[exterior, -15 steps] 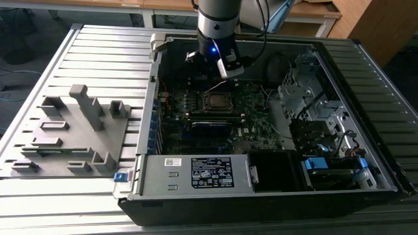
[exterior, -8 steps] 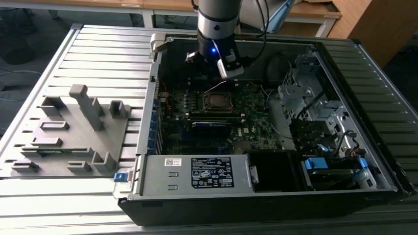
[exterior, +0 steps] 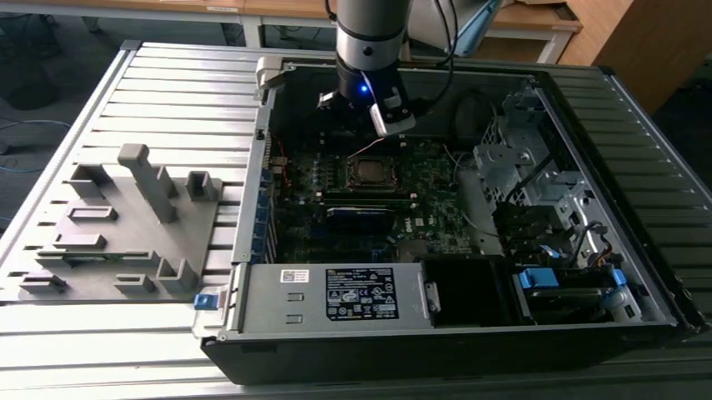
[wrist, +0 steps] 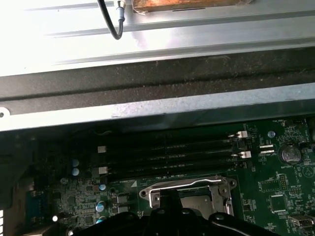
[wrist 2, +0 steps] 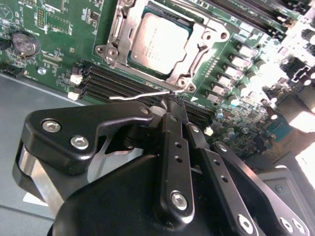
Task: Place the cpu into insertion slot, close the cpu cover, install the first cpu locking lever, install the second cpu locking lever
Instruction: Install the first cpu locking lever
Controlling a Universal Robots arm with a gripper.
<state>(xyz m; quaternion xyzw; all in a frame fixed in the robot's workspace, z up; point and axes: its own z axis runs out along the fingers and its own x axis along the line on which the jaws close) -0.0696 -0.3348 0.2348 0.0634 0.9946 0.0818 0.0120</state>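
The cpu (wrist 2: 158, 42) lies flat in its socket on the green motherboard, dull grey face up. The silvery cpu cover (wrist 2: 196, 46) lies down around it, framing the chip. A thin wire locking lever (wrist 2: 140, 95) sticks out along the socket's edge, slightly raised. My gripper (wrist 2: 174, 101) is shut, and its tips rest right at the lever's bent end; I cannot tell if they pinch it. In the first wrist view the lever (wrist: 192, 184) runs along the socket just beyond the gripper (wrist: 170, 196). The exterior view shows the gripper (exterior: 389, 125) low inside the case, just behind the socket (exterior: 373, 172).
Black memory slots (wrist 2: 113, 81) run beside the socket. The case wall (wrist: 147, 108) stands close behind the gripper. A drive cage (exterior: 523, 167) fills the case on the exterior view's right, and the power supply (exterior: 333, 296) sits in front. A grey fixture (exterior: 122, 225) lies on the table at the exterior view's left.
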